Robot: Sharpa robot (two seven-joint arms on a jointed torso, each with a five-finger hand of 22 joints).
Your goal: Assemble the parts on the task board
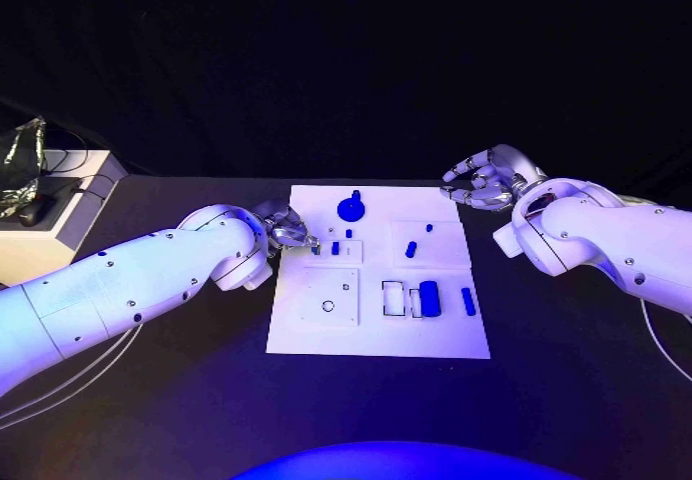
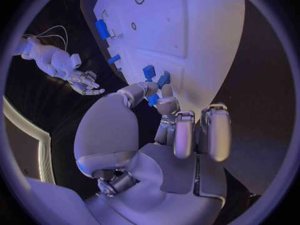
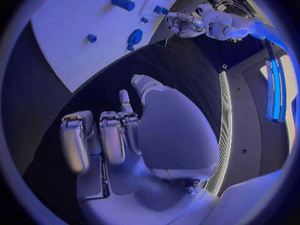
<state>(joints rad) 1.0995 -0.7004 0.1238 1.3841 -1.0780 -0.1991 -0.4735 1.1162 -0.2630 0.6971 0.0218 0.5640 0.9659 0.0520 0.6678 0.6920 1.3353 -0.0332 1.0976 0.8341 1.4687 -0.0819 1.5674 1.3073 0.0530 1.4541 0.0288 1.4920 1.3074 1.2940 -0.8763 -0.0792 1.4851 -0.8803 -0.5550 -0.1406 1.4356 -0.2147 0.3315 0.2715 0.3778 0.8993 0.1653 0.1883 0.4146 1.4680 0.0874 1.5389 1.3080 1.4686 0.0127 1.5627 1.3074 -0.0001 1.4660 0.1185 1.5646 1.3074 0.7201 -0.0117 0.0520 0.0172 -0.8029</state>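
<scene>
The white task board lies in the middle of the table. On it are a round blue part with a stem, a short blue peg, a thick blue block beside a slot, and a slim blue bar. My left hand is at the board's left edge. In the left wrist view its thumb and a finger pinch a small blue part just above the board, next to two more blue parts. My right hand hovers off the board's far right corner, fingers loosely curved and holding nothing.
A white box with dark gear and cables on it stands at the table's far left. The black table surrounds the board on all sides.
</scene>
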